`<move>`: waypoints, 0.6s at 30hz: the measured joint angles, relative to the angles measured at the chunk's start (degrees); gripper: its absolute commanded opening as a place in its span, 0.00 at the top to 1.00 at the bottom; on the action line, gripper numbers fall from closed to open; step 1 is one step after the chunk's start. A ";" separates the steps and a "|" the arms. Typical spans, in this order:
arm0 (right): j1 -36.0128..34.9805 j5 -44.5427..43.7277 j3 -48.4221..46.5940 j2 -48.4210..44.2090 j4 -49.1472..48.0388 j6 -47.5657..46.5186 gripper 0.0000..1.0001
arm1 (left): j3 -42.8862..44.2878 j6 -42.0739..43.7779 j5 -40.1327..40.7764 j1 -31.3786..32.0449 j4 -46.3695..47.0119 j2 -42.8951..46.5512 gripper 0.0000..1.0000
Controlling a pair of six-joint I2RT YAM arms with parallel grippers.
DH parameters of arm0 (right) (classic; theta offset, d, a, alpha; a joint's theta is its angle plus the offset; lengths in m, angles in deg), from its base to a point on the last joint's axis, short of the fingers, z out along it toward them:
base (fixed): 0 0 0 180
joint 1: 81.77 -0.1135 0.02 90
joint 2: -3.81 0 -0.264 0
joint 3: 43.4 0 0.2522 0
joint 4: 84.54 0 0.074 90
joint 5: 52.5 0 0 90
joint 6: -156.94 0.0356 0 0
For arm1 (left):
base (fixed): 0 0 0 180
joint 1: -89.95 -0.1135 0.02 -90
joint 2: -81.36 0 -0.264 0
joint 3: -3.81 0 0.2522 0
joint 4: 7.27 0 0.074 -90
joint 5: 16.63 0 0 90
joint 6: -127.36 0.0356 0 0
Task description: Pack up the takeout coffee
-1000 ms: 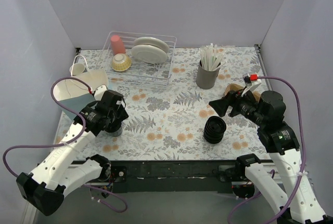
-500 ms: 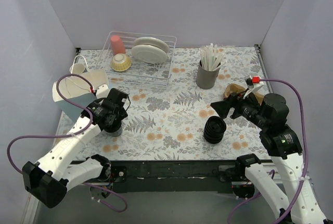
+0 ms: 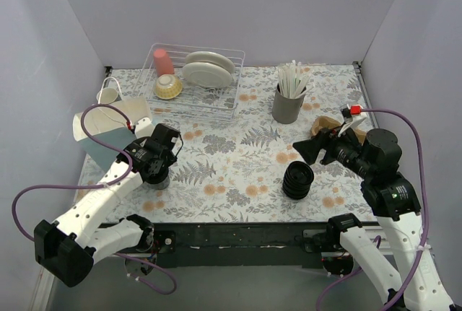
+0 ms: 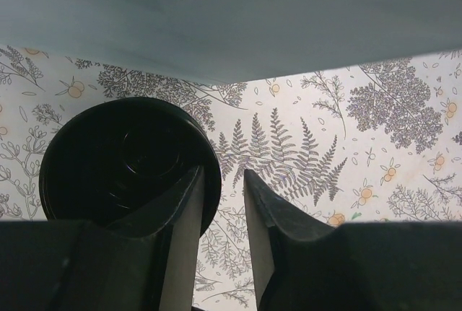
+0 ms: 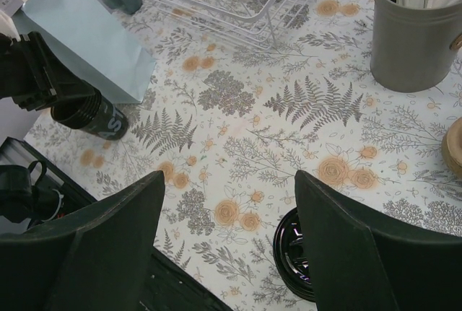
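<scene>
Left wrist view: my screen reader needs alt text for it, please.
A round black disposable cup sits on a fern-print tablecloth, beside the left gripper, whose narrowly parted jaws are at the cup's rim. A pale blue paper bag fills the top.

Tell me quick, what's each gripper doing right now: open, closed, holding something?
Left gripper: jaws close together at the rim of the cup; whether it grips cannot be told.
Right gripper: open, holding nothing.

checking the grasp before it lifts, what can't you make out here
Left wrist view: small black disposable cup, near side hidden by the left jaws; grip unclear.
Top view: same cup mostly under those jaws.
Right wrist view: ribbed stack of black lids, half behind the right jaws.
</scene>
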 measured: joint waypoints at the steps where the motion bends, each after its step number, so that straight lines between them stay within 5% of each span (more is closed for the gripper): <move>1: 0.00 0.00 -0.13 0.11 0.00 -0.02 0.20 | -0.11 -0.15 0.17 0.00 0.11 0.00 0.72; 18: 0.00 -0.31 -0.17 0.33 -0.02 -0.09 0.20 | -0.66 -1.09 0.48 0.00 1.03 0.00 0.75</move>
